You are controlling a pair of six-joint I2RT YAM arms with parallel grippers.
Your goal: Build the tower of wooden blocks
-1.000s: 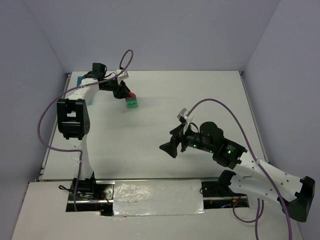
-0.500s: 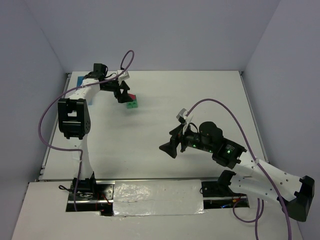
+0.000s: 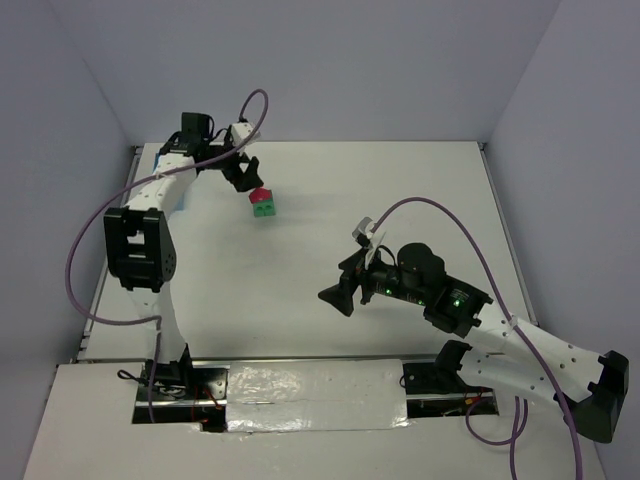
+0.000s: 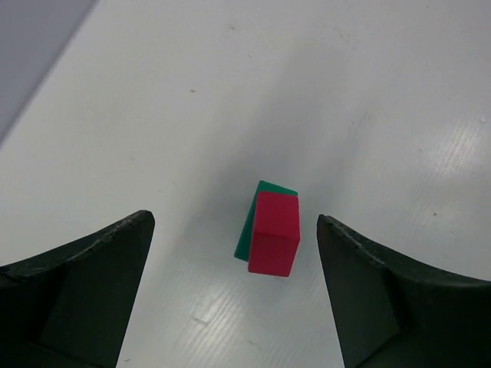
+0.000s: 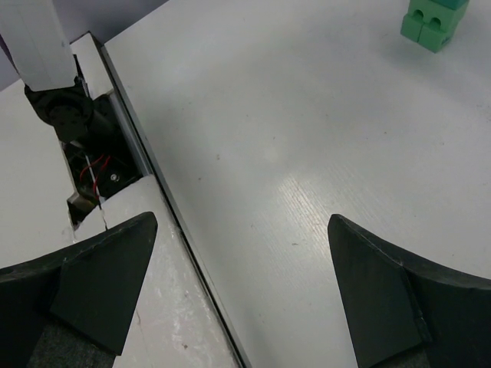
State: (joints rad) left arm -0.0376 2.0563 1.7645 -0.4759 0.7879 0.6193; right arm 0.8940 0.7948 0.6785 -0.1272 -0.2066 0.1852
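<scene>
Left gripper [image 3: 241, 174] hangs over far-left part of table [image 3: 420, 200], jaws spread as wide as they go, nothing in them. Wood block tower [image 3: 264, 203] stands on table just to the near-right of it in overhead view, not touching the fingers: red roof piece [image 3: 260, 195] on top of green block [image 3: 267, 211].

Left wrist view looks down on it. Red roof piece [image 4: 274, 232] covers most of green block [image 4: 245, 231], w/ green showing only along left & far edges. Tower sits btwn the two fingers [image 4: 84, 291], apart from both, closer to right one. Can't tell if roof is seated square.

Right gripper [image 3: 335, 295] hovers right of ctr, nearer the near edge, pointing left. Jaws also fully apart & empty. Its wrist view shows table surface btwn the fingers, left arm's base [image 5: 57, 100] at far left, and green block [image 5: 433, 23] w/ dark notches at top-right corner. Roof is cut off by frame there.
</scene>
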